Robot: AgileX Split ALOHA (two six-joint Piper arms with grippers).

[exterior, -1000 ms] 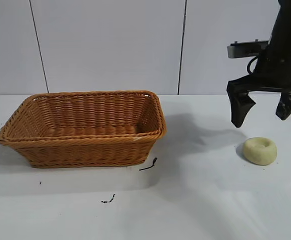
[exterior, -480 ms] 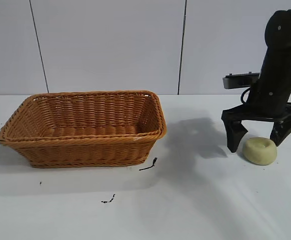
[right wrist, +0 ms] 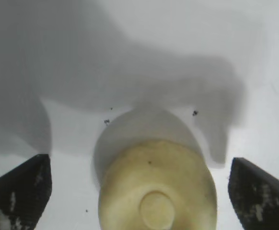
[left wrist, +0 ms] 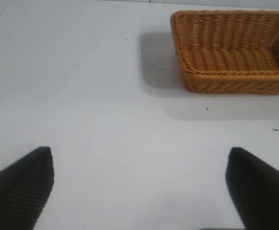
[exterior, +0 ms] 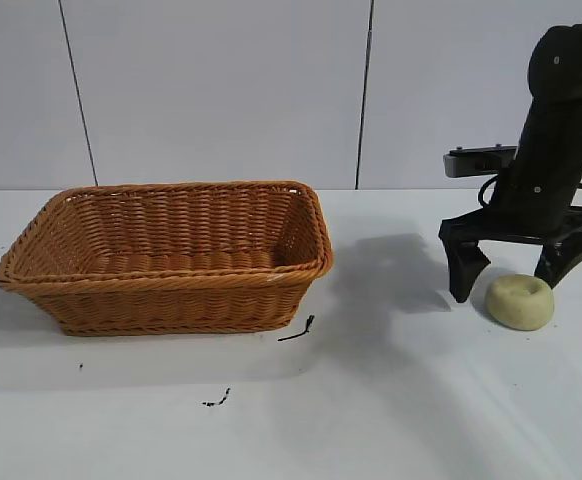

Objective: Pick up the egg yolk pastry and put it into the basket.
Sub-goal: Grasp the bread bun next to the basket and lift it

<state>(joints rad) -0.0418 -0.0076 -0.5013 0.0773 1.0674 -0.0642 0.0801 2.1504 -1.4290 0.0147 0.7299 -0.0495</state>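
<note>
The egg yolk pastry (exterior: pixel 519 300), a pale yellow-cream rounded lump with a dimple in its top, lies on the white table at the right. My right gripper (exterior: pixel 511 278) is open and low over it, one finger (exterior: pixel 463 268) on either side, not touching it. In the right wrist view the pastry (right wrist: pixel 157 189) sits between the spread fingers of that gripper (right wrist: pixel 139 191). The orange-brown woven basket (exterior: pixel 171 290) stands at the left and has nothing in it; it also shows in the left wrist view (left wrist: pixel 235 86). My left gripper (left wrist: pixel 139 187) is open over bare table, away from both.
Small black scraps (exterior: pixel 297 330) lie on the table in front of the basket's right corner, and another (exterior: pixel 217 400) nearer the front. A white panelled wall stands behind the table.
My right gripper has come down from above the pastry to straddle it near the table. In the last half second it barely moved. The pastry and basket have not moved.
</note>
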